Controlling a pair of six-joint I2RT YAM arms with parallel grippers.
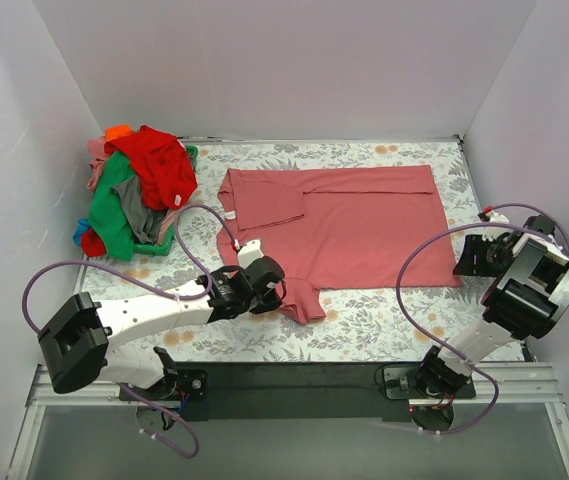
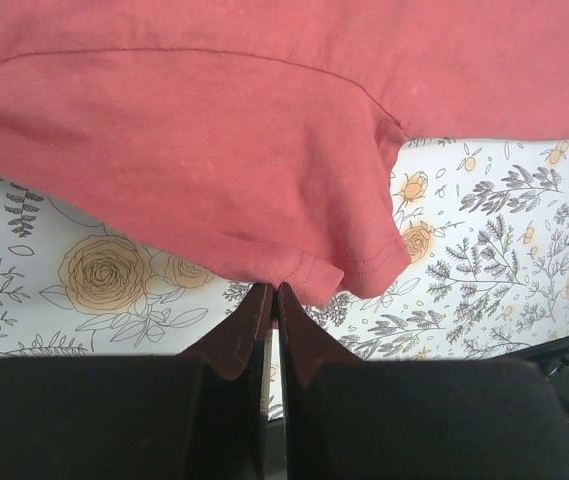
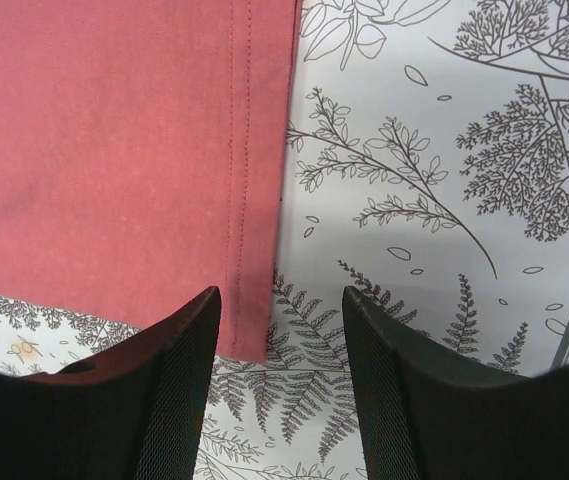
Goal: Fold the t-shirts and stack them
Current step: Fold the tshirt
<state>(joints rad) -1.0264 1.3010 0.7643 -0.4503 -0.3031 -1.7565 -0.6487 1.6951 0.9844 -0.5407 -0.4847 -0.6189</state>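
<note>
Pinching salmon tee sleeve [image 2: 294,215], L jaws

A spread t-shirt [image 1: 364,225] is lying across the middle of the table cover [image 1: 384,325], with a pile of t-shirts [image 1: 139,190] sitting left of it in the far-left corner. The left gripper [image 2: 269,295] is sitting at its near sleeve, and the right gripper [image 3: 279,300] is straddling its near-right hem corner.

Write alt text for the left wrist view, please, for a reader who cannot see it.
Two dark fingers, pressed together, apparently pinch the stitched sleeve hem of a dusty salmon-pink cotton t-shirt that fills the upper half of the frame. Below it lies a white table cover printed with grey leaves and orange roses.
</note>
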